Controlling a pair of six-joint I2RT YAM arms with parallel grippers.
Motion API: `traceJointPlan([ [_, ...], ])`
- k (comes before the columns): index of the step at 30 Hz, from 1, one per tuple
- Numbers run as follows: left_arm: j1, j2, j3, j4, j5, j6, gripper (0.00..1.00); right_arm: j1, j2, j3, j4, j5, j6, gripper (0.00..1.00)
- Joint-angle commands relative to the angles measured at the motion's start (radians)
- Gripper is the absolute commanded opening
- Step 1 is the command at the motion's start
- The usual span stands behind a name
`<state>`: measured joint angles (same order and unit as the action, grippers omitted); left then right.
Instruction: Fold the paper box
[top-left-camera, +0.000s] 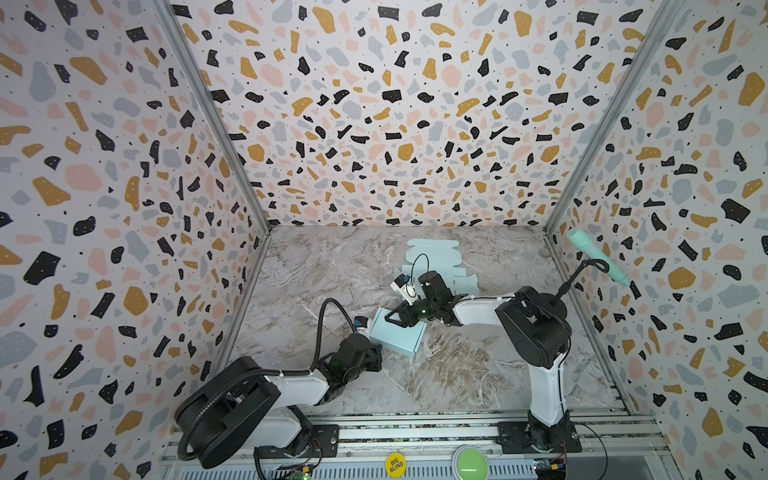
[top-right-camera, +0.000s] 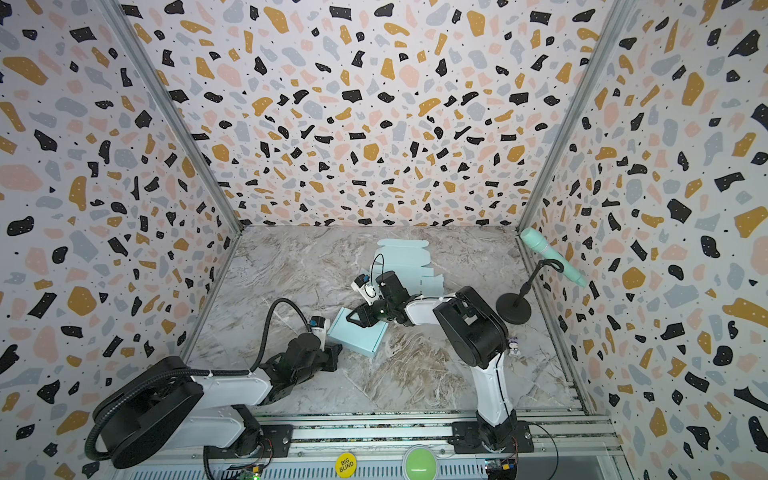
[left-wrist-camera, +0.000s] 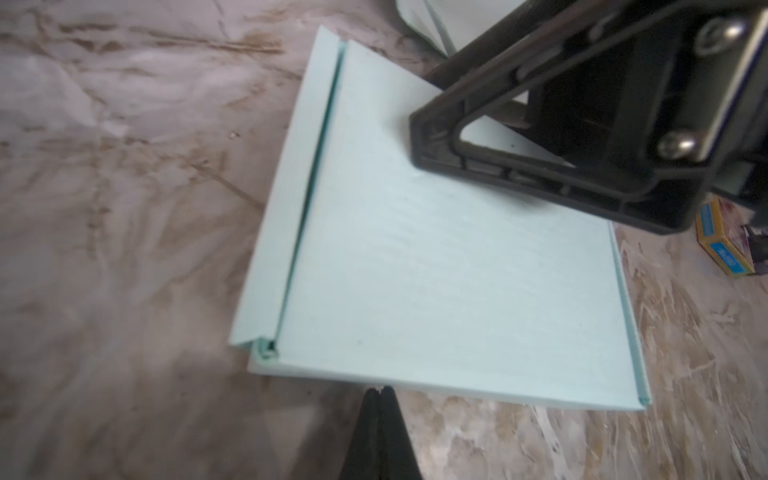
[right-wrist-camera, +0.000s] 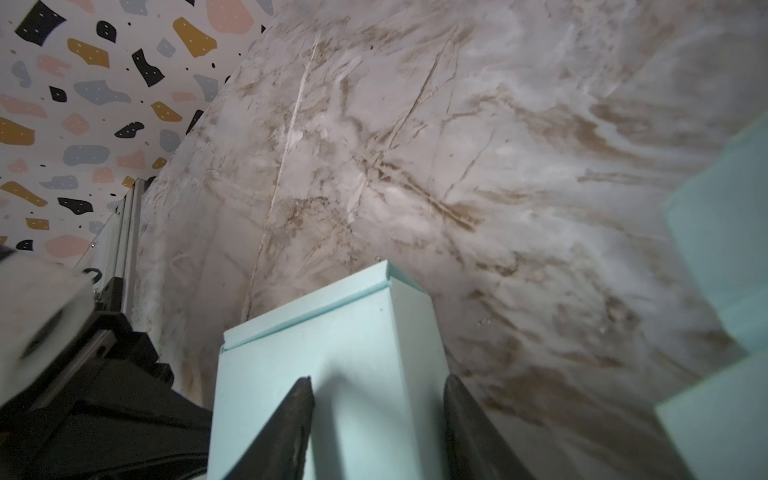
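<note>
Right wrist view: your right gripper (right-wrist-camera: 379, 380) has its jaws spread over the lid of the paper box (right-wrist-camera: 332, 353), pinching nothing.
Left gripper (left-wrist-camera: 380, 392): jaws pressed together, tip just beside the box edge that faces it (whether it touches, I cannot tell).
Lid seam (left-wrist-camera: 307, 199): a narrow strip along one long side stands slightly proud; judging by that, you are seating the lid, and the folding looks nearly done.
Lid: press straight down near the seam, and use the shut left tip as a backstop so the box cannot skid.
Paper box: near the middle of the worktop (top-left-camera: 457, 374), a little toward its front-left corner.
Flat blanks (top-left-camera: 432, 253): by the back edge, reaching close behind the paper box; leave them.
</note>
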<state>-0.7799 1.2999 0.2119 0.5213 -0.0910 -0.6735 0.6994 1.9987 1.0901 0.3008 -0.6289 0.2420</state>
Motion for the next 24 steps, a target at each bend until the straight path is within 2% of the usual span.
traceJointPlan([
  [1,-0.077,-0.045,-0.008,0.000,-0.114,-0.044,0.00,0.013,-0.068,-0.049,-0.055,0.004,0.025,0.57],
  [6,-0.221,-0.037,-0.008,0.079,-0.182,-0.123,0.00,-0.014,-0.119,-0.097,-0.010,-0.013,0.062,0.59],
  [13,-0.339,0.122,0.061,0.184,-0.205,-0.180,0.00,-0.043,-0.220,-0.170,0.037,-0.020,0.100,0.63],
  [18,-0.377,0.225,0.091,0.250,-0.198,-0.202,0.00,-0.067,-0.245,-0.230,0.047,-0.034,0.098,0.64],
  [24,-0.383,0.265,0.111,0.270,-0.202,-0.204,0.00,-0.087,-0.233,-0.300,0.115,-0.076,0.128,0.64],
])
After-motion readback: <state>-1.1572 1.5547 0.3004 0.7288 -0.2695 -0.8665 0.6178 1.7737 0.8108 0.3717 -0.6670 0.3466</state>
